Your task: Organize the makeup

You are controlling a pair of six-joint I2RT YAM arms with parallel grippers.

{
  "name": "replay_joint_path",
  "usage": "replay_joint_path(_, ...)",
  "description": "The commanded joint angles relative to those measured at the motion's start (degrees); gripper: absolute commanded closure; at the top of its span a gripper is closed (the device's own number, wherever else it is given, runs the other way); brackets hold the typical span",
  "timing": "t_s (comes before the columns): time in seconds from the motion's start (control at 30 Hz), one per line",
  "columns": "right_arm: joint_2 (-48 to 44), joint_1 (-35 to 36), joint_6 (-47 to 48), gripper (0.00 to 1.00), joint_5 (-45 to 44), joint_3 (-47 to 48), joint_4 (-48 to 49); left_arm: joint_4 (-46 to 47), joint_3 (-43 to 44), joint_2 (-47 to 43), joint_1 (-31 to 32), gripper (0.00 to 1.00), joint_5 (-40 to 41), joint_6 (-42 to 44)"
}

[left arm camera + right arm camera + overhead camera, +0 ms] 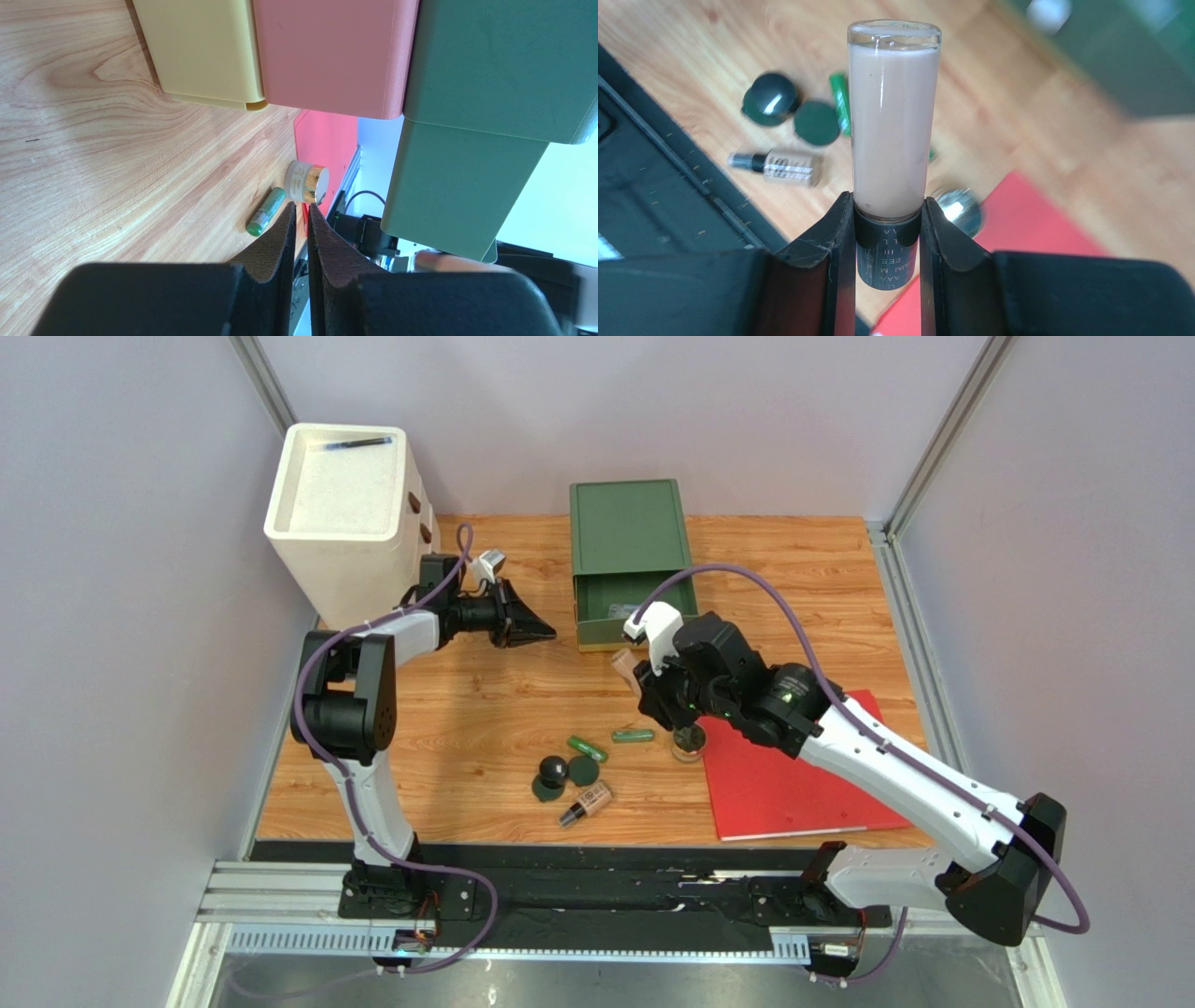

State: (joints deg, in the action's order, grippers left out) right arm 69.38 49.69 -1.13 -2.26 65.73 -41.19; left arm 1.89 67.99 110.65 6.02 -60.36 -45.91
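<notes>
My right gripper [641, 676] [887, 204] is shut on the dark cap of a clear bottle of beige liquid [891, 119] [622, 667] and holds it above the table, in front of the green drawer unit [630, 532]. Below lie two slim green tubes [586, 749] [633, 737], a round jar [687, 745] [957, 208], a black ball-shaped piece [553, 773] [770, 98], a dark green compact [584, 772] [816, 123] and a small amber bottle [586, 804] [780, 166]. My left gripper [530, 632] [300, 210] is shut and empty, left of the drawer unit.
The drawer unit's top drawer [630, 602] is pulled out toward me; the left wrist view shows yellow [203, 49] and pink [330, 56] layers under it. A white box [344, 497] stands back left. A flat red book [800, 770] lies front right.
</notes>
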Motion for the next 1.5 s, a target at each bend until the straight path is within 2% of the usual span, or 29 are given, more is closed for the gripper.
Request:
replay_joint_path(0.0, -0.57, -0.82, 14.29, 1.00, -4.59, 5.19, 4.97, 1.62, -0.22, -2.55, 0.31, 0.85, -0.90, 0.91)
replay_joint_path(0.17, 5.13, -4.60, 23.52, 1.00, -5.99, 13.70, 7.87, 1.98, -0.92, -2.90, 0.22, 0.84, -0.99, 0.73)
replay_joint_path(0.27, 9.53, -6.97, 25.90, 0.99, -6.97, 17.83, 11.46, 1.89, -1.10, -3.16, 0.22, 0.84, -1.17, 0.82)
replay_joint_path(0.53, 22.44, -11.46, 28.81, 0.92, -5.12, 28.92, 13.15, 1.89, -1.01, -3.25, 0.22, 0.85, -1.52, 0.73)
replay_joint_path(0.77, 25.98, -12.60, 28.02, 0.84, -3.72, 32.97, 9.82, 1.80, -0.66, -3.16, 0.22, 0.84, -2.04, 0.56)
replay_joint_path(1.0, 24.22, -12.78, 28.72, 0.49, -3.27, 29.81, 9.64, 0.13, 0.83, -3.25, 0.22, 0.84, -1.61, 1.44)
replay_joint_path(1.13, 23.78, -12.86, 28.11, 0.37, -5.37, 28.57, 9.90, 0.13, 0.75, -3.07, 0.22, 0.84, -1.60, 1.35)
replay_joint_path(1.27, 23.08, -12.78, 26.88, 0.34, -8.37, 28.57, 10.69, 0.13, 0.48, -3.16, 0.22, 0.83, -1.52, 1.53)
replay_joint_path(1.47, 19.40, -12.78, 24.16, 0.34, -4.43, 28.40, 10.70, -0.04, 0.39, -3.25, 0.22, 0.83, -1.52, 1.61)
